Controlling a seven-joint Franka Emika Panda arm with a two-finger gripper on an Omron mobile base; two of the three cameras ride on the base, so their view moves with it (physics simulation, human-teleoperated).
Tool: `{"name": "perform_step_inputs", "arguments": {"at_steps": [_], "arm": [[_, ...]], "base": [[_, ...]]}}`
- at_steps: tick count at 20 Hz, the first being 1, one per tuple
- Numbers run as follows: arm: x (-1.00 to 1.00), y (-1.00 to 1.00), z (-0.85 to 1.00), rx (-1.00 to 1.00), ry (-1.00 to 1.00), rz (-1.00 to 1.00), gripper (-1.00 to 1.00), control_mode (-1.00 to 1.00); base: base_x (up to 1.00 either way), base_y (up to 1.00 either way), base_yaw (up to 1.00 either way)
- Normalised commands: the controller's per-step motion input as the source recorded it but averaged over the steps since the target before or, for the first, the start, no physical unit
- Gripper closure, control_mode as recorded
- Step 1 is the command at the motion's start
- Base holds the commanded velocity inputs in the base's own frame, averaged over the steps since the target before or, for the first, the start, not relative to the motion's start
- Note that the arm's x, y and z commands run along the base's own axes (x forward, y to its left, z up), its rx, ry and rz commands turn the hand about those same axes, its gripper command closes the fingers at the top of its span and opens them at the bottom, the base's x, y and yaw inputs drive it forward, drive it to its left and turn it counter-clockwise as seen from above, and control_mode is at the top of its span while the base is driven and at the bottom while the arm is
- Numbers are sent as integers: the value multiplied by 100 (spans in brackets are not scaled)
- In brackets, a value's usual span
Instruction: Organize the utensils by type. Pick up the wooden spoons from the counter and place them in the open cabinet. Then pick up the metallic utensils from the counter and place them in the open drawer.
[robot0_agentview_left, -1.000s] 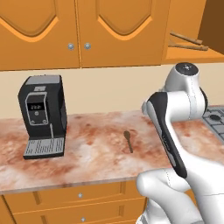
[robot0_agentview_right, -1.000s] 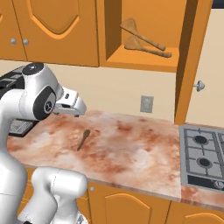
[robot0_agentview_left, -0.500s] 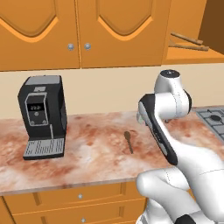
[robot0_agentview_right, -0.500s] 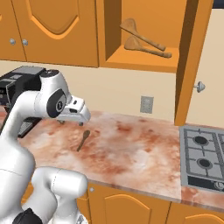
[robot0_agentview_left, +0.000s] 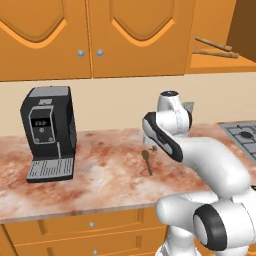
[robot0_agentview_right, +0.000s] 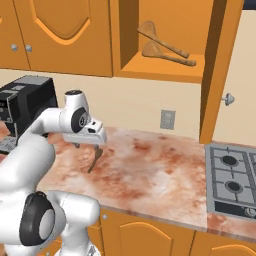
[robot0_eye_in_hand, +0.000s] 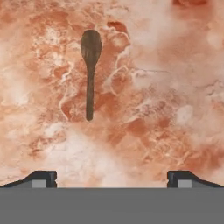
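Observation:
A dark spoon (robot0_agentview_left: 146, 161) (robot0_agentview_right: 95, 159) lies alone on the reddish marble counter (robot0_agentview_left: 100, 175), bowl toward the wall. In the hand view the spoon (robot0_eye_in_hand: 90, 70) sits upper left, ahead of the fingertips. My gripper (robot0_agentview_left: 149, 147) (robot0_agentview_right: 89, 147) (robot0_eye_in_hand: 111, 179) hangs just above the counter near the spoon's bowl end, open wide with nothing between its fingers. Two wooden spoons (robot0_agentview_right: 162, 49) (robot0_agentview_left: 215, 48) rest on the shelf of the open cabinet (robot0_agentview_right: 165, 70) up on the right.
A black coffee machine (robot0_agentview_left: 47, 132) (robot0_agentview_right: 25, 107) stands at the counter's left. The gas hob (robot0_agentview_right: 232, 177) (robot0_agentview_left: 242, 135) is at the right. The open cabinet door (robot0_agentview_right: 217, 75) juts out above the hob. A wall outlet (robot0_agentview_right: 167, 119) sits behind.
The arm has swung forward and down, bringing the hand from higher up in front of the robot to just over the spoon. The spoon has not moved.

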Motion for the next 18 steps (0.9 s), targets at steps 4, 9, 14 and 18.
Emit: {"name": "perform_step_inputs", "arguments": {"at_steps": [4, 9, 14, 18], "arm": [[59, 19, -79, 1, 1, 0, -100, -100], [53, 4, -59, 1, 0, 0, -100, -100], [32, 15, -55, 0, -5, 0, -100, -100], [19, 9, -38, 0, -1, 0, -100, -100]], "base": [[0, 0, 0], [0, 0, 0], [0, 0, 0], [0, 0, 0]]}}
